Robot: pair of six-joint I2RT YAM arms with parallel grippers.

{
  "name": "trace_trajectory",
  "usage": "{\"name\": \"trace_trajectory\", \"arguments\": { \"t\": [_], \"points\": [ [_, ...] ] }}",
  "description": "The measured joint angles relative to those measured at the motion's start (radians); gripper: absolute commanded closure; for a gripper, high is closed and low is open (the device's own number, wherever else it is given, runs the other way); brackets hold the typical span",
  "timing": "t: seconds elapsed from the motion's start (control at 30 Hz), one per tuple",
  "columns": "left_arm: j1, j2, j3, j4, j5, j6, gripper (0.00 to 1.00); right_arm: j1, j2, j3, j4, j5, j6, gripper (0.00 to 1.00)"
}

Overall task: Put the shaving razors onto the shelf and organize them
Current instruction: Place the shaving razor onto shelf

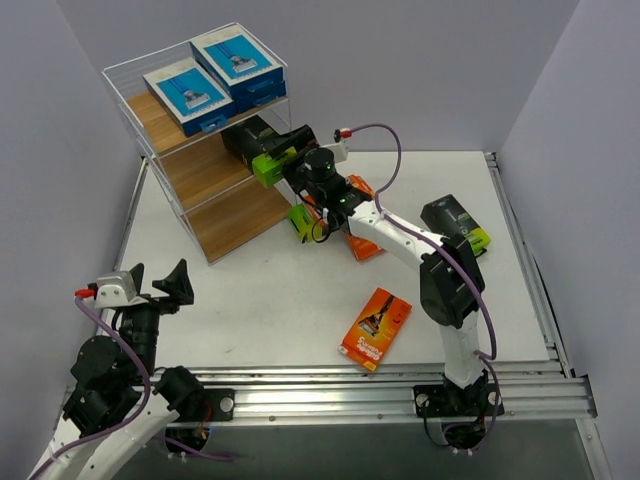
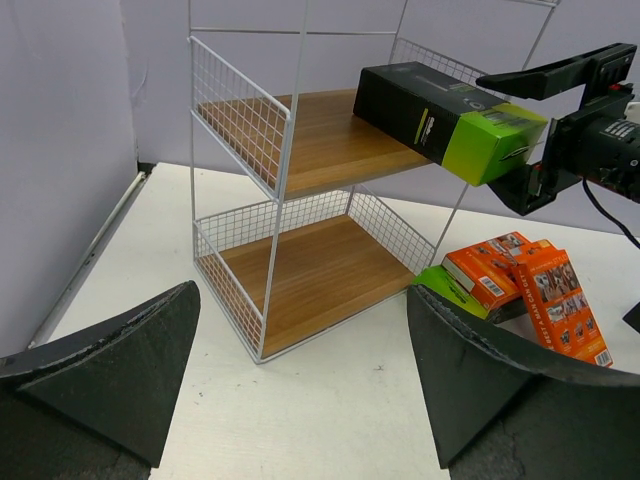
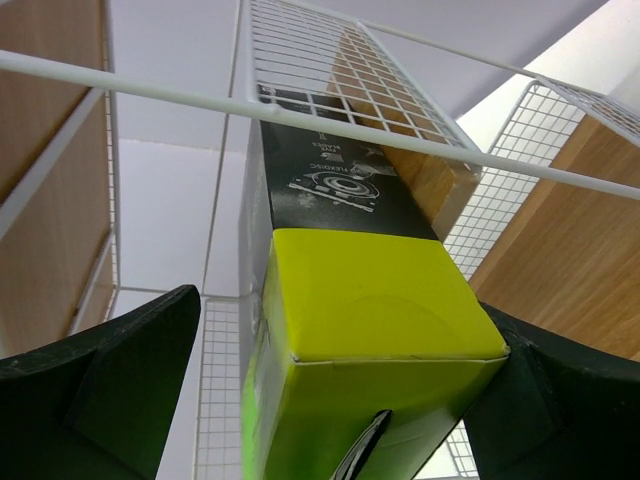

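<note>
Wide-spread, the right jaws (image 3: 340, 320) flank the lime-green end of a black pack (image 2: 430, 110). A gap shows at one finger, so they are not clamped on it. The pack's black end rests on the middle board of the shelf (image 2: 330, 150), and its green end overhangs the board's open edge. A white frame wire crosses just above it. The left jaws (image 1: 157, 283) gape wide and hold nothing. They sit high over the near left of the tabletop (image 1: 280, 290), well apart from the shelf.

On the top tier a blue pack (image 1: 187, 92) lies beside a second blue pack (image 1: 235, 58). At the shelf's foot, under the right arm, orange packs (image 2: 520, 280) lie bunched against a green-ended pack (image 2: 440, 285). A lone orange pack (image 1: 376, 328) lies near the front rail. A far-right black pack (image 1: 455, 225) lies by the right arm's elbow.

Grey walls (image 1: 40, 150) close in on the left, back and right. The shelf stands angled in the far-left corner.
</note>
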Motion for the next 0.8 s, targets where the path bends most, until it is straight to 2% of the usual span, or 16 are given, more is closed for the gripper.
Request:
{"name": "trace_trajectory", "arguments": {
  "t": [0.47, 0.8],
  "points": [
    [-0.008, 0.006, 0.0, -0.002, 0.0, 0.0, 0.07, 0.0, 0.025, 0.021, -0.013, -0.007, 0.01, 0.0],
    [-0.008, 0.029, 0.0, -0.008, 0.0, 0.0, 0.07, -0.007, -0.013, -0.037, -0.011, -0.016, 0.01, 0.0]
  ]
}}
